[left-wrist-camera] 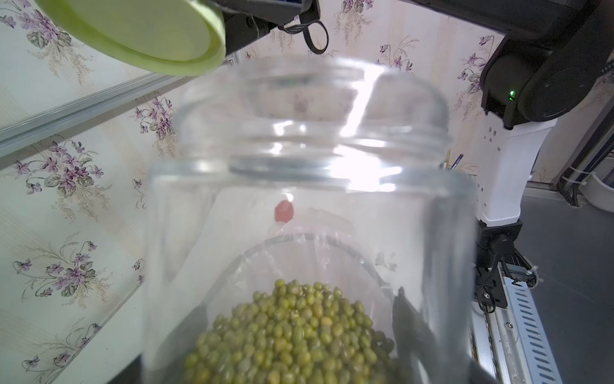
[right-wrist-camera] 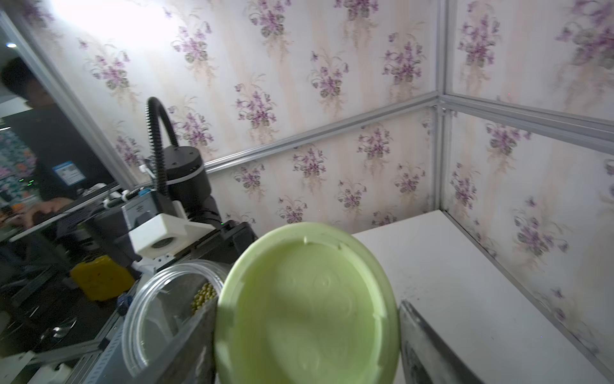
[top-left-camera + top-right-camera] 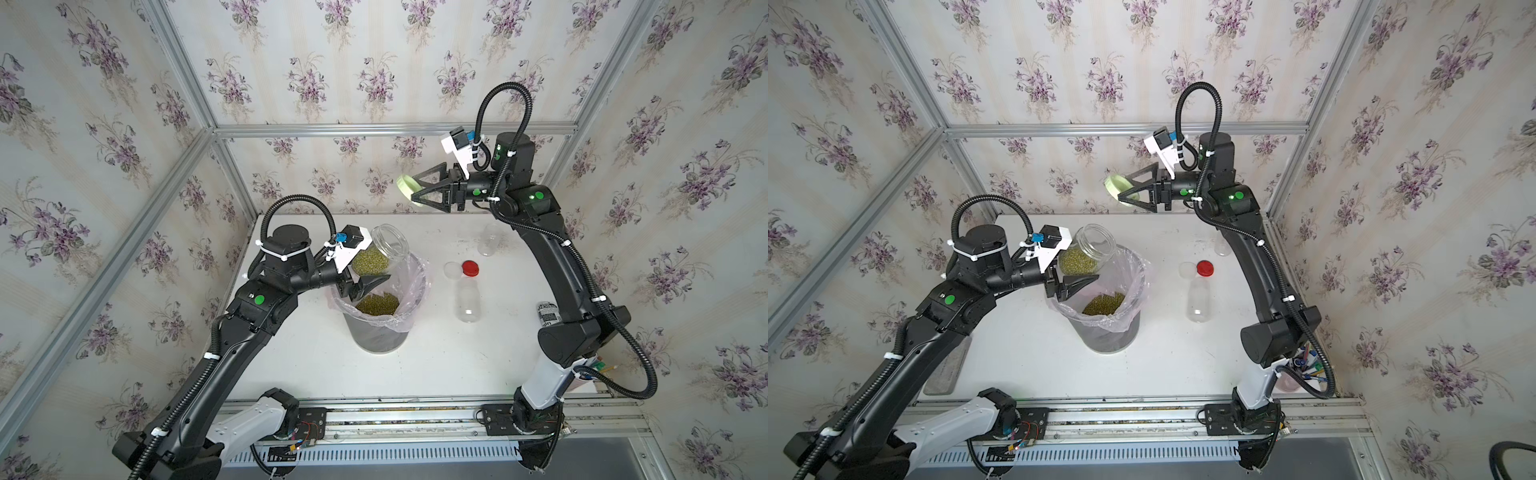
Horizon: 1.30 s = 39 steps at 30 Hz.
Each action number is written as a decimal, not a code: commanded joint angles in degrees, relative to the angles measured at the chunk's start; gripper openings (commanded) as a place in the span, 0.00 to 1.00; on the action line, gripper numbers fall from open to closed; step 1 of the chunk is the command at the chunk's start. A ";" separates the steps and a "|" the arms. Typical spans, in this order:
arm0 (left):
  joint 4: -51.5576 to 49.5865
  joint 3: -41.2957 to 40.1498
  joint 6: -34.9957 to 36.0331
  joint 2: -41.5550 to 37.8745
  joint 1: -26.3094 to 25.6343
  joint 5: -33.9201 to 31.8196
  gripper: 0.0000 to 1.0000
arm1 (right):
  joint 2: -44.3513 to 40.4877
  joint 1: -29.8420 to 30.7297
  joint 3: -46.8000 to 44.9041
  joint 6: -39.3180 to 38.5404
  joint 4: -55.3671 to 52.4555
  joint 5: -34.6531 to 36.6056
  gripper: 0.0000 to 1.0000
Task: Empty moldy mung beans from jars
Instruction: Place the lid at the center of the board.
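1. Your left pincer (image 3: 374, 274) is clamped around the clear cylindrical lidless jar (image 3: 388, 243), which it holds above the near-left rim of the grey round bin (image 3: 376, 336) with its pinkish plastic liner (image 3: 417, 286).
2. That jar is tilted, with its open mouth pointing up and away from the arm. A mass of small olive-green mung beans (image 3: 370, 261) sits in its lower end by the pincer.
3. More of the same beans (image 3: 377, 303) lie in a heap inside the lined bin.
4. Your right pincer (image 3: 415, 192) is closed on the pale green round screw lid (image 3: 405, 185) and grips it by the edge, raised well above the back of the white bench (image 3: 436, 365).
5. A second clear jar (image 3: 467, 301) lies empty on its side on the bench, right of the bin. The red round lid (image 3: 470, 268) and the translucent white lid (image 3: 452, 269) rest just beyond it, side by side.
6. A third clear jar (image 3: 490, 240) is on the bench near the back, beside the right arm.
7. A black-and-white printed can (image 3: 547, 313) shows at the bench's right edge, partly hidden by that arm.
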 commanded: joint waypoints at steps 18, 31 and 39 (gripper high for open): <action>5.81 -0.60 -1.21 -1.69 0.04 -2.16 0.01 | -7.39 -0.32 -17.61 2.24 -8.36 53.77 0.59; 6.33 -1.30 -1.52 -2.26 0.04 -3.09 0.01 | -6.62 -3.02 -34.38 5.73 7.50 56.71 0.58; 6.59 -1.63 -1.62 -2.31 0.08 -3.05 0.01 | -3.78 -3.03 -41.22 9.46 11.81 57.61 0.57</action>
